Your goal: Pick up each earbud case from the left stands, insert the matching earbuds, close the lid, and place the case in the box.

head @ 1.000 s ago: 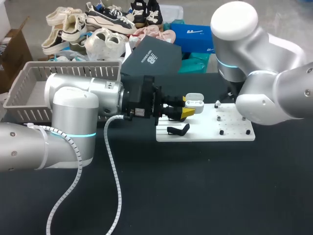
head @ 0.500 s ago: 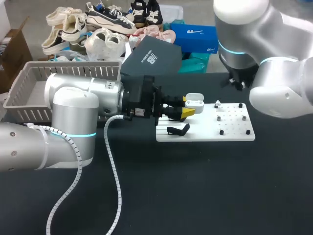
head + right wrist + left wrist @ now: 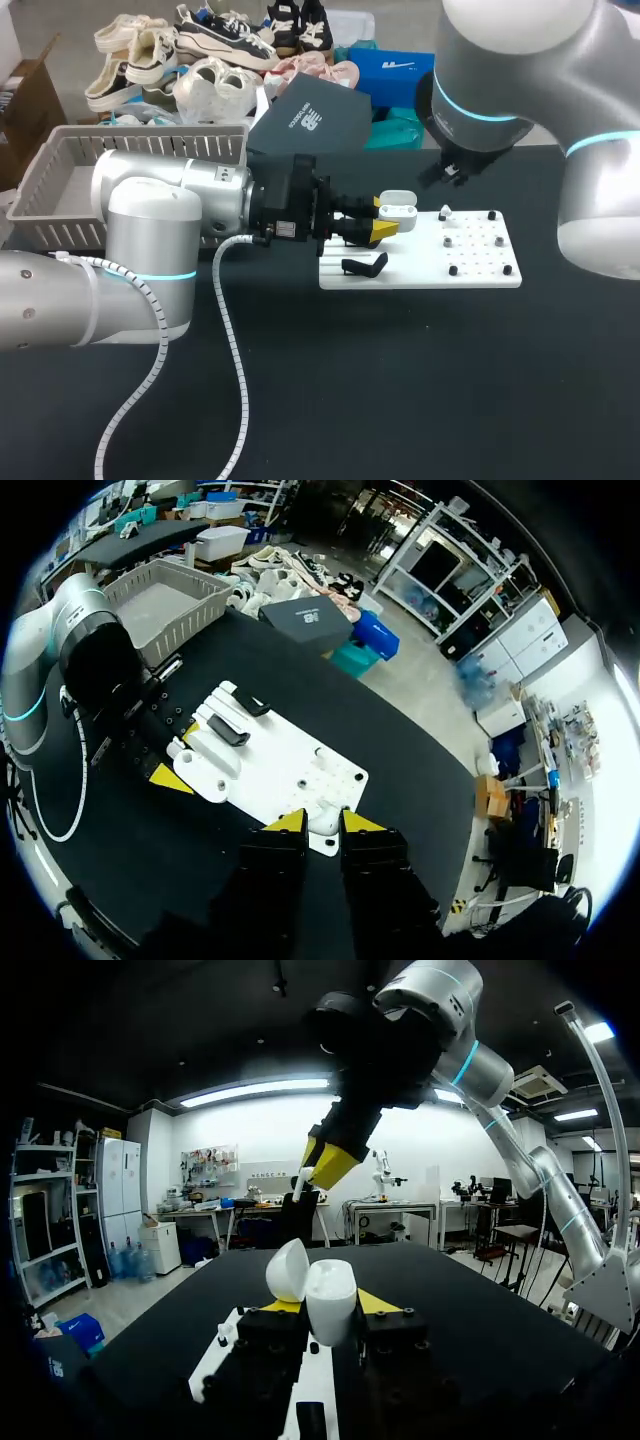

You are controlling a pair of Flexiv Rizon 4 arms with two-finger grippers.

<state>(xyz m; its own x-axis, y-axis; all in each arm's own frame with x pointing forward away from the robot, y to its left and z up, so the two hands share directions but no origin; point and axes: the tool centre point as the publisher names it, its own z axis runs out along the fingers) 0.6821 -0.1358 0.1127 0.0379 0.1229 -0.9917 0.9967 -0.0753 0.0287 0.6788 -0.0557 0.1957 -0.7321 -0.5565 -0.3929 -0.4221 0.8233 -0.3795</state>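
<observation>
In the head view the left arm lies along the bench from its left side. The left fingers are closed on the white earbud case, one yellow tip on each side. The case is at the left end of the white board, which lies toward the bench's far edge. A black stand sits on the board just nearer than the case, and a small white earbud stands just right of the case. A grey basket is at the far left corner. The right arm comes in from the far right. The right fingers hang over the board's far edge; open or closed, I cannot tell.

In the left wrist view both tips press the case, its lid tilted open.

In the right wrist view the board lies beneath, with the case at the end by the left arm.
</observation>
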